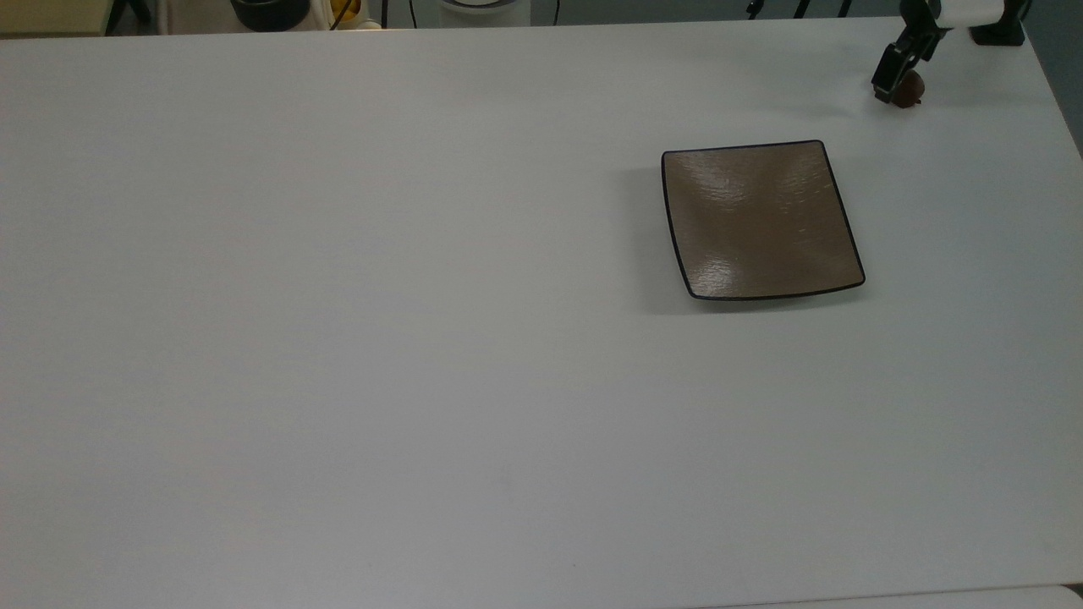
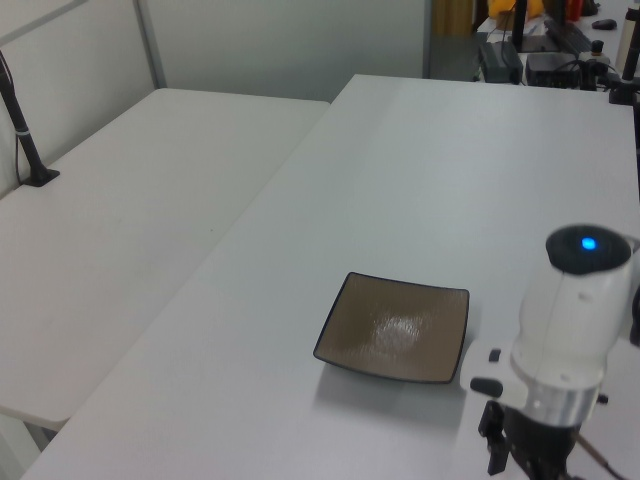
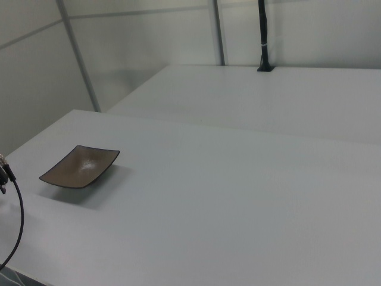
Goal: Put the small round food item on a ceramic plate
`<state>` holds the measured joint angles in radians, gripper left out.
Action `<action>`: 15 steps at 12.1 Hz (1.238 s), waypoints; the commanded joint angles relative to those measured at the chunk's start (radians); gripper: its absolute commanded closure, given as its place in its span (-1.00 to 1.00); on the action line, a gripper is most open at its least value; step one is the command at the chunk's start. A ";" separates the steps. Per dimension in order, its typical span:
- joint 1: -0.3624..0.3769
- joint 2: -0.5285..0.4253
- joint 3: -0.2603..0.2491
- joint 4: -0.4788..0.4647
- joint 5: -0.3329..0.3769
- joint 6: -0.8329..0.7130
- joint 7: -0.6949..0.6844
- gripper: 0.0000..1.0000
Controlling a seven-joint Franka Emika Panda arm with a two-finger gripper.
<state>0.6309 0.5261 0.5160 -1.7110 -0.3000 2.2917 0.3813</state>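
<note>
The claw (image 1: 895, 78) is hovering at the top view's far right corner, touching the food item (image 1: 911, 90); whether it is gripping is unclear. The item, lying on the counter (image 1: 338, 338), is looking small, glossy, probably light and slippery: grip across its middle. The square glazed plate (image 1: 761, 222) is sitting near, empty.

Broad white tabletop (image 1: 338, 338), bare across the top view's left and centre, open to passage. Obstacles: the ceramic plate (image 1: 760, 220) at the top view's right; beyond it, near the far right corner, the gripper (image 1: 897, 76) low over the small round food item (image 1: 912, 89). A strip of bare surface separates plate and item.
</note>
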 commanded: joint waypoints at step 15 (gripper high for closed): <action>-0.004 0.049 0.015 0.117 -0.087 -0.058 0.137 0.83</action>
<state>0.6326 0.5879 0.5289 -1.6321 -0.3807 2.2957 0.4942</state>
